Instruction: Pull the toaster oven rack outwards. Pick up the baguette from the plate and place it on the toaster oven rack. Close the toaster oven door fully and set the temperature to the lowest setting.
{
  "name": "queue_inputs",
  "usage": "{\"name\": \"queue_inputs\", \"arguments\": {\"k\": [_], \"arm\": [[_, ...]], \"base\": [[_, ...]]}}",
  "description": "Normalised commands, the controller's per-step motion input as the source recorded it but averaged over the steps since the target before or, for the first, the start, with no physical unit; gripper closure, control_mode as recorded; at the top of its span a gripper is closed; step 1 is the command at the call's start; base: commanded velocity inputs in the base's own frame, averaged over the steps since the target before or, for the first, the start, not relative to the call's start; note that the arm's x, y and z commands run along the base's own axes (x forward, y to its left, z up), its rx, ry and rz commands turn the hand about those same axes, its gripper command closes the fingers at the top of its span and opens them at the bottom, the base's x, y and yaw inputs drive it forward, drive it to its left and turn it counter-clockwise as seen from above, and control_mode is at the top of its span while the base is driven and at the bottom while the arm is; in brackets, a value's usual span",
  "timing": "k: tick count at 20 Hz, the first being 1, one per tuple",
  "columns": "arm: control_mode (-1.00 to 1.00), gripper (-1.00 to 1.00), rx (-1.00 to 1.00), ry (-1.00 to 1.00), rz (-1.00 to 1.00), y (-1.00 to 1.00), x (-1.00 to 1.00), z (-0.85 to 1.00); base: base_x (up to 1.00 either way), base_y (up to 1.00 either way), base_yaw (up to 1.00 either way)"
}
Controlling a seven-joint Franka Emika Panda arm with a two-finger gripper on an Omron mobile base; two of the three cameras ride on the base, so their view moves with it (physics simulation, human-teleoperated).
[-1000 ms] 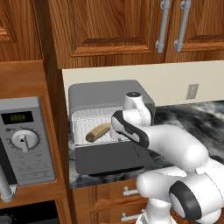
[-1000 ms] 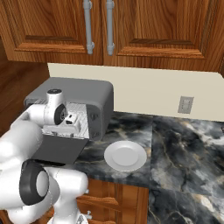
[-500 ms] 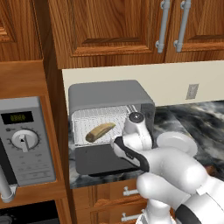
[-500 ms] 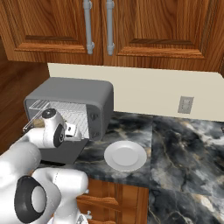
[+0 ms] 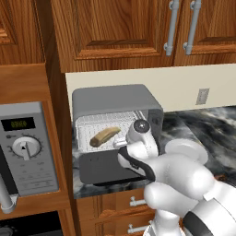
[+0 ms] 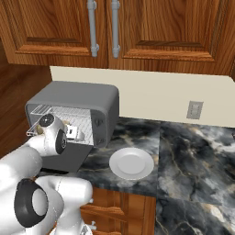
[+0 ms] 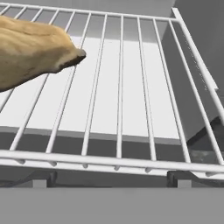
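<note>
Left base view: the baguette (image 5: 104, 136) lies slanted on the rack (image 7: 131, 109), right end higher; the gripper (image 7: 109, 177) is wide open

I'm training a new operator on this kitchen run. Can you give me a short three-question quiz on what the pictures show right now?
1. True or false: the baguette lies on the toaster oven rack.
2. The toaster oven door is: A) shut, B) folded down open, C) missing.
3. Fill in: the plate on the counter right of the toaster oven holds ______.

Key: 1. True. 2. B. 3. Nothing; it is bare.
</note>
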Motion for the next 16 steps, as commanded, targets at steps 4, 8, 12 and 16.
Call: {"name": "queue_inputs", "arguments": {"k": [4,8,12,16], "arm": [[-1.0,-1.0,0.0,-0.02,0.0,0.0,0.4,0.0],[-1.0,-1.0,0.0,-0.01,0.0,0.0,0.38,0.0],[-1.0,-1.0,0.0,-0.03,0.0,0.0,0.31,0.05],[-1.0,-1.0,0.0,-0.05,0.0,0.0,0.3,0.13]], "base": [[0.0,0.0,0.0],[0.0,0.0,0.0],[0.0,0.0,0.0],[0.0,0.0,0.0]]}}
